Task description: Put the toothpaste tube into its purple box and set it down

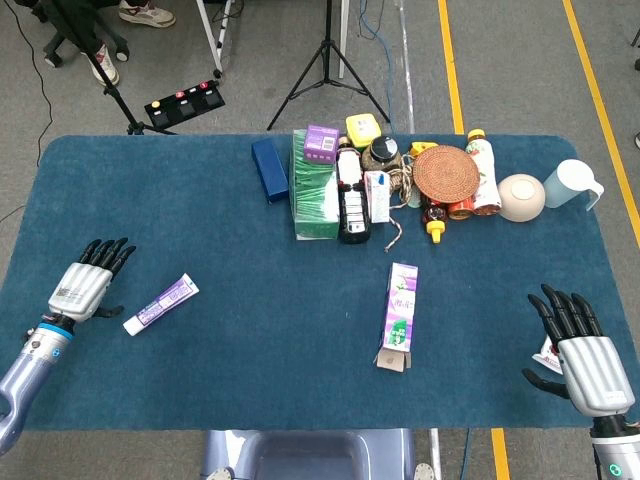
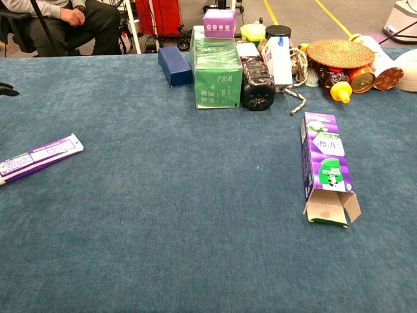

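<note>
The purple and white toothpaste tube (image 1: 161,303) (image 2: 39,157) lies flat on the blue tablecloth at the left. My left hand (image 1: 84,286) is open to the left of the tube, apart from it, fingers spread. The purple box (image 1: 401,312) (image 2: 324,164) lies flat right of the table's middle, its near end flaps open. My right hand (image 1: 582,350) is open at the table's front right corner, well away from the box. In the chest view only a dark fingertip (image 2: 6,90) of the left hand shows at the left edge.
A cluster stands at the back: a dark blue box (image 1: 269,169), a green tea box (image 1: 314,195), a dark bottle (image 1: 351,198), a woven mat (image 1: 446,172), a bowl (image 1: 521,197) and a white jug (image 1: 577,183). A tripod (image 1: 328,60) stands behind the table.
</note>
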Robot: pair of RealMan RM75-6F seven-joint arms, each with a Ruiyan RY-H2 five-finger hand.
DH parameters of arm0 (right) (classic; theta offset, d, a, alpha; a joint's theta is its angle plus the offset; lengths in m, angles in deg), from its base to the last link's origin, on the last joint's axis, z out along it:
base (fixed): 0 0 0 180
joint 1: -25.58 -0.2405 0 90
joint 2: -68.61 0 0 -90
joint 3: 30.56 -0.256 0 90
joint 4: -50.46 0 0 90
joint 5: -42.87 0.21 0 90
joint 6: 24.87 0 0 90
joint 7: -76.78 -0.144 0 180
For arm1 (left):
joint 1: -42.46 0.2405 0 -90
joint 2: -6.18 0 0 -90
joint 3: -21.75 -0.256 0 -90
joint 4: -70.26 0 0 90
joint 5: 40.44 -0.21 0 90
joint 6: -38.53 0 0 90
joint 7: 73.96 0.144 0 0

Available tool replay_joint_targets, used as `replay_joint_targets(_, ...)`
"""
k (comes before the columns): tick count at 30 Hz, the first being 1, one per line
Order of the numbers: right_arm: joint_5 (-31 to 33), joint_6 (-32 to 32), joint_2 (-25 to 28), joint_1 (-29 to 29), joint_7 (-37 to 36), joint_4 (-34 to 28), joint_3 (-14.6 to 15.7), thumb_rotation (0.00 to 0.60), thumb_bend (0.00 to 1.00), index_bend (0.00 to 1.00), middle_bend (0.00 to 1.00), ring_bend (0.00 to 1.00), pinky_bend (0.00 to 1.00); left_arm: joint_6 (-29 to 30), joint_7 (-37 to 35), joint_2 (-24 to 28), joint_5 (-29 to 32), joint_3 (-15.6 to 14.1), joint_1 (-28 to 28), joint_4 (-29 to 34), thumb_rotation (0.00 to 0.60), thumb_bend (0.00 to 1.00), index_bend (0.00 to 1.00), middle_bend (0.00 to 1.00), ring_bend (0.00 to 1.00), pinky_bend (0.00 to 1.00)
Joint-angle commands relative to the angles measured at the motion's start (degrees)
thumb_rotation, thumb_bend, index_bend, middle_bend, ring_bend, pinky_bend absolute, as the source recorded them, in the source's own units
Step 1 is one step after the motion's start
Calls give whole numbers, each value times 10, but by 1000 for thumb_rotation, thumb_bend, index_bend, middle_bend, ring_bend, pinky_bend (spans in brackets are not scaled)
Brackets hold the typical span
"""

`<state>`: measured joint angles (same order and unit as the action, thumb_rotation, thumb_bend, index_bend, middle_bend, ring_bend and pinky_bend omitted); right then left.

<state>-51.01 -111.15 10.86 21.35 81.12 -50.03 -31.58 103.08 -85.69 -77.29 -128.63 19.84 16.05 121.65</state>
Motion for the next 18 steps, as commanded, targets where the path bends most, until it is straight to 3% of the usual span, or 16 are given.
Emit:
replay_joint_targets(1, 2, 2, 0, 0, 0, 1, 0, 600, 0, 9, 0, 0, 0, 6, -4, -3, -6, -5, 3, -3, 600, 109, 0, 0, 0, 23)
replay_joint_targets(7, 6, 2, 1, -1, -4, 2, -2, 600, 0, 9, 0, 0, 0, 22, 17, -1, -26, -11, 0, 27, 600, 109, 0, 0, 0, 23)
replay_joint_targets(18, 9, 1, 5, -1, -17, 7, -4, 600, 0, 9, 0, 0, 0, 11, 113, 1, -38, -6, -21, 143, 600, 109, 0, 0, 0, 23)
